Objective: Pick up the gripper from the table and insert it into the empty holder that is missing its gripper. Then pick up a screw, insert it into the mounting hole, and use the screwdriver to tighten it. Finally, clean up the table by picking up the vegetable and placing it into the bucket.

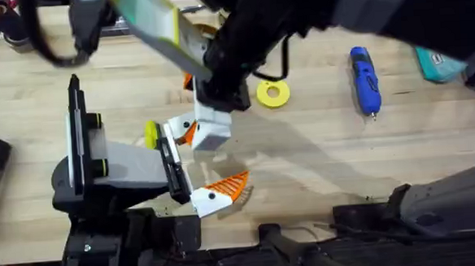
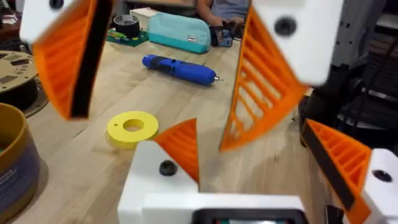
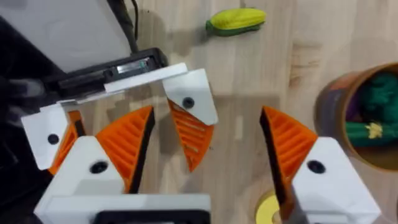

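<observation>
Roughly mid-table: two tools meet over pale, grained wood.

Left tool (image 1: 210, 160): white angular fingers spread wide, each faced with an orange ribbed pad, low over the table (image 1: 321, 169). Its farther finger is the holder (image 3: 189, 99), a blocky white mount with a dark screw head; the orange wedge (image 3: 189, 140) sits on it, ribs showing. Right tool (image 3: 208, 118), reaching in from the far side, straddles that finger with its own fingers parted, a gap on both sides of the wedge. Next, a flat yellow ring (image 1: 272, 93) lies on the wood. Farther right lies the screwdriver (image 1: 365, 79), blue, smooth, pen-shaped, thin metal tip. Bucket (image 3: 364, 118), round with a tan rim, stands near the right tool, with green toy pieces (image 3: 373, 106) inside.
</observation>
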Robot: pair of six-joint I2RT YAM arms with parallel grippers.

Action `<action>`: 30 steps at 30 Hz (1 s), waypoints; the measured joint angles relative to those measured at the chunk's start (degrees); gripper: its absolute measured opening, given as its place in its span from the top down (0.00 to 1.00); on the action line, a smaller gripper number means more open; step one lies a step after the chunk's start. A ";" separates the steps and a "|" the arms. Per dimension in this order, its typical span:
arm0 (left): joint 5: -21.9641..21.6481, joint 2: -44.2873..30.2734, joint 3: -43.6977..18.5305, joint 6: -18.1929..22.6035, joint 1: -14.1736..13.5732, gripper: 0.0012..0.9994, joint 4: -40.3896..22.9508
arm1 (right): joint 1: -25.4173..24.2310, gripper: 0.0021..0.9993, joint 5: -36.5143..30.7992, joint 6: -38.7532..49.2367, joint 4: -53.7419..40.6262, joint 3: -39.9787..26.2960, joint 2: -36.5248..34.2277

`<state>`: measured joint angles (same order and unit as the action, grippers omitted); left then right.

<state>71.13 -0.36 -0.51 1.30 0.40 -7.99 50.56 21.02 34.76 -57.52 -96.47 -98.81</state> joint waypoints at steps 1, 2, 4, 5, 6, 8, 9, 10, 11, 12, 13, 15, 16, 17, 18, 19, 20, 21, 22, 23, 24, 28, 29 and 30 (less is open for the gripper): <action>0.00 0.02 0.00 0.00 0.00 0.01 0.00 | -0.48 0.00 0.00 0.00 0.00 0.00 0.77; 0.00 0.02 0.00 0.00 0.00 0.01 0.00 | -0.86 0.00 0.00 0.00 0.00 0.00 1.41; 0.00 0.02 0.00 0.00 0.00 0.01 0.00 | -1.88 0.00 0.00 0.00 -0.09 0.00 3.03; 0.00 0.02 0.00 0.00 0.00 0.01 0.00 | -2.49 0.00 0.00 0.00 -0.15 0.00 3.94; 0.00 0.02 0.00 0.00 0.00 0.01 0.00 | -3.06 0.00 0.00 0.00 -0.26 0.00 4.73; 0.00 0.02 0.00 0.00 0.00 0.01 0.00 | -4.35 0.00 0.00 0.00 -0.57 0.00 6.33; 0.00 0.02 0.00 0.00 0.00 0.01 0.00 | -4.95 0.00 0.00 0.00 -0.72 0.00 6.99; 0.00 0.02 0.00 0.00 0.00 0.01 0.00 | -5.62 0.00 0.00 0.00 -0.85 0.00 7.69; 0.00 0.00 0.00 0.00 0.00 0.01 0.00 | -6.47 0.00 0.00 0.00 -0.92 0.00 8.52; 0.00 0.02 0.00 0.00 0.00 0.01 0.00 | -7.23 0.00 0.00 0.00 -0.92 0.00 9.21; 0.00 0.01 0.00 0.00 0.00 0.01 0.00 | -8.05 0.00 0.02 0.00 -0.95 0.00 9.87; 0.00 0.02 0.00 0.00 0.00 0.01 0.00 | -9.82 0.00 0.02 0.00 -0.85 0.14 11.27; 0.00 0.01 0.00 0.00 0.00 0.01 0.00 | -10.55 0.00 0.02 0.00 -0.59 0.48 11.92; 0.00 0.00 0.00 0.00 0.00 0.01 0.00 | -11.39 0.00 0.01 0.01 0.03 1.22 12.76; 0.00 0.02 0.00 0.00 0.00 0.01 0.00 | -12.32 0.00 0.00 0.02 1.22 2.62 13.84; 0.00 0.00 0.00 0.02 0.00 0.01 0.00 | -13.10 0.00 0.02 0.01 2.43 4.23 14.94; 0.00 0.01 0.00 0.00 0.00 0.01 0.00 | -13.88 0.00 0.00 0.01 3.85 6.26 16.16; 0.00 0.02 0.00 0.02 0.00 0.01 0.00 | -14.56 0.00 0.00 0.02 4.99 8.19 17.26; 0.00 0.02 0.00 0.02 0.00 0.01 0.00 | -15.33 0.00 0.02 0.02 6.19 10.52 18.53; 0.00 0.02 0.00 0.01 0.00 0.01 0.00 | -16.05 0.00 0.07 0.07 6.77 12.60 19.69; 0.00 0.02 0.00 0.02 0.00 0.01 0.00 | -16.82 0.00 0.38 0.40 7.05 14.53 20.78; 0.00 0.02 0.00 0.02 0.00 0.01 0.00 | -20.78 0.00 6.37 3.58 7.17 21.45 25.04; 0.00 0.02 0.00 0.02 0.00 0.01 0.00 | -22.19 0.00 9.01 4.69 7.24 23.00 26.20; 0.00 0.01 0.00 0.02 0.00 0.01 0.00 | -23.71 0.00 11.76 5.77 7.33 24.45 27.36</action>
<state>71.13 -0.35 -0.51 1.32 0.40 -7.99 26.85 32.77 40.53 -50.19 -72.02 -71.45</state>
